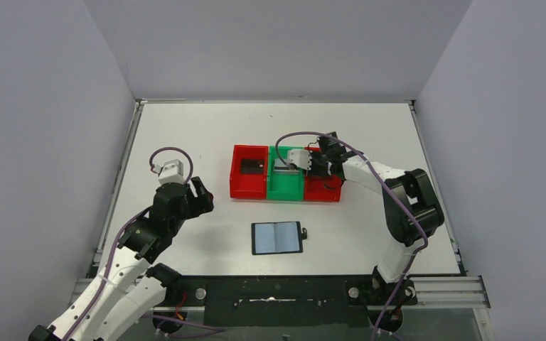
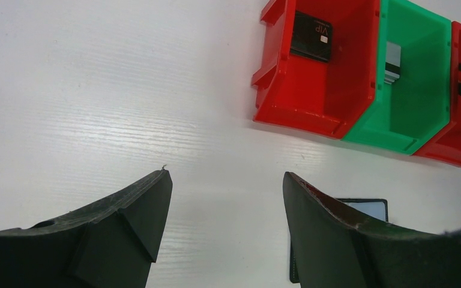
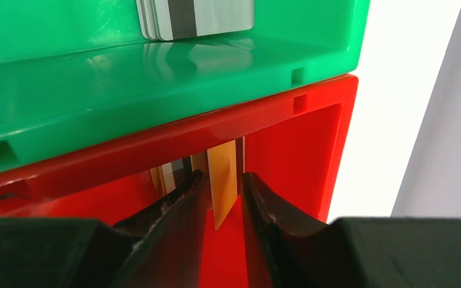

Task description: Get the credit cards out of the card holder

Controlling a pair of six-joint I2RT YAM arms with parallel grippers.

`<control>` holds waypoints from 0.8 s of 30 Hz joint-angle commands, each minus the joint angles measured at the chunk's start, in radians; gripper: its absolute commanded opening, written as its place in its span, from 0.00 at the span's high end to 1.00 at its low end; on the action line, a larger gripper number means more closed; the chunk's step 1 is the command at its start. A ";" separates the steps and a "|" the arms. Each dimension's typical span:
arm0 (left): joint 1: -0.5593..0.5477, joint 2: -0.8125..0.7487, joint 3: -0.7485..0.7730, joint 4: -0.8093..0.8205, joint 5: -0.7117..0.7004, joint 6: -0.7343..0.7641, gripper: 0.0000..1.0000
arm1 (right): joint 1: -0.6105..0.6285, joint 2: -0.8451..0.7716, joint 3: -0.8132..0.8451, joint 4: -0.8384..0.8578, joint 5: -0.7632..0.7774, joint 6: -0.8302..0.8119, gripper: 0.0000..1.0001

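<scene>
**Gold card between the right end effector's fingers in the right-hand red bin**

The card holder (image 1: 277, 238) lies opened flat on the white desk (image 1: 185, 128), near the front edge and between the two arms. Its bluish-grey inner pockets face up and its small tab (image 1: 304, 233) sticks out to the right. No end effector touches it.

Behind it stand three bins in a row, touching side to side. A black card (image 2: 311, 36) printed "VIP" lies in the left red bin (image 2: 312, 114). A silver-grey card (image 3: 198, 15) with a dark stripe rests in the green bin (image 3: 156, 90) in the middle.

The right end effector (image 3: 222, 175) reaches down into the right red bin (image 3: 288, 138). A gold card (image 3: 222, 157) stands on edge between its fingers, slightly tilted. The jaws are a little apart around it, and I cannot tell whether they press the card or have let it go.

The left end effector (image 2: 227, 174) hangs over bare desk left of the bins and well apart from the card holder. It is released, the jaws wide with nothing between them.
</scene>
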 commanded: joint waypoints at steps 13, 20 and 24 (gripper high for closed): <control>0.006 0.008 0.022 0.021 0.005 0.002 0.32 | -0.005 -0.393 -0.109 0.187 -0.037 0.387 0.50; 0.008 0.010 0.019 0.024 0.011 0.003 0.32 | 0.005 -0.617 -0.211 0.234 -0.012 1.278 0.26; 0.008 0.010 0.019 0.022 0.012 -0.001 0.32 | 0.072 -0.618 -0.272 0.098 0.003 1.674 0.25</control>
